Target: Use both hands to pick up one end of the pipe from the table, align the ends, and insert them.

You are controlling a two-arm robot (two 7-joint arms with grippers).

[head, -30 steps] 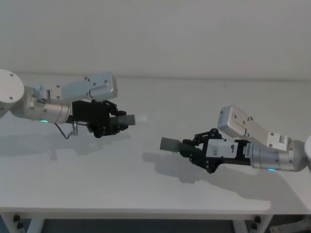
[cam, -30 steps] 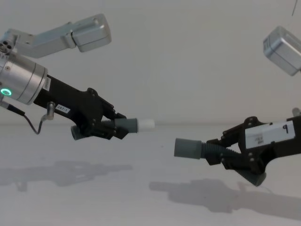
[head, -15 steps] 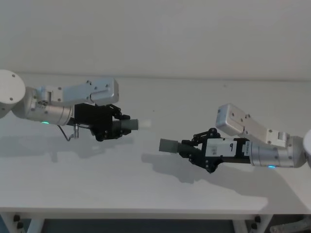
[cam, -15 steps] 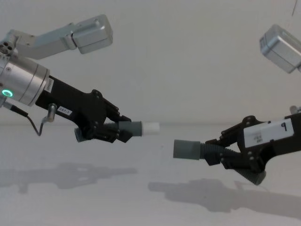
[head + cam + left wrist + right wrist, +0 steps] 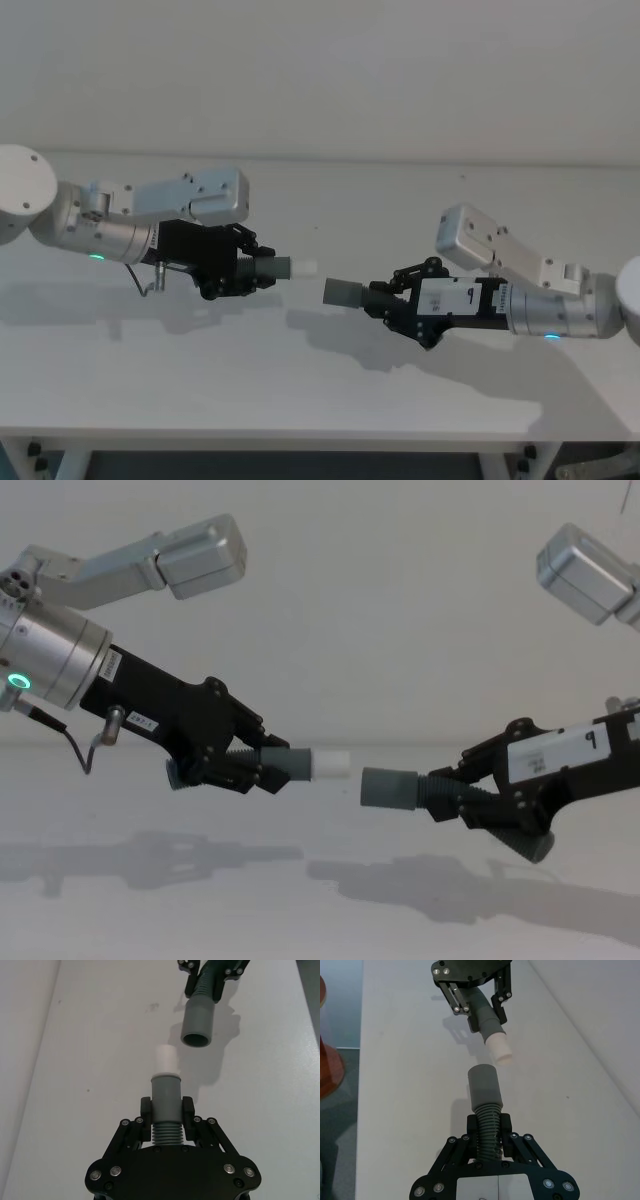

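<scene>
Two short grey plastic pipe pieces are held in the air above the plain matte white table (image 5: 320, 400), their ends facing across a small gap at the centre of the head view. The left black two-finger gripper (image 5: 238, 271), left of centre, is clamped on the rear of the smooth sleeve of the grey pipe piece with a white spigot tip (image 5: 282, 267). The right black two-finger gripper (image 5: 392, 301), right of centre and slightly lower, is clamped on the corrugated section of the grey pipe piece with the wider open collar (image 5: 345, 293).

In the chest view the white tip (image 5: 330, 763) sits just beside the collar mouth (image 5: 388, 787) and a little higher, so the axes are judged not yet in line. In the left wrist view the open collar (image 5: 197, 1022) is seen offset from the spigot (image 5: 165, 1060).

The pieces are judged light and smooth-walled, rigid at the sleeves but flexible along the ribbed necks. A hold on the ribs is thought to resist slipping, though a push from there may bend the piece; a grip nearer the stiff sleeve would be favoured.
</scene>
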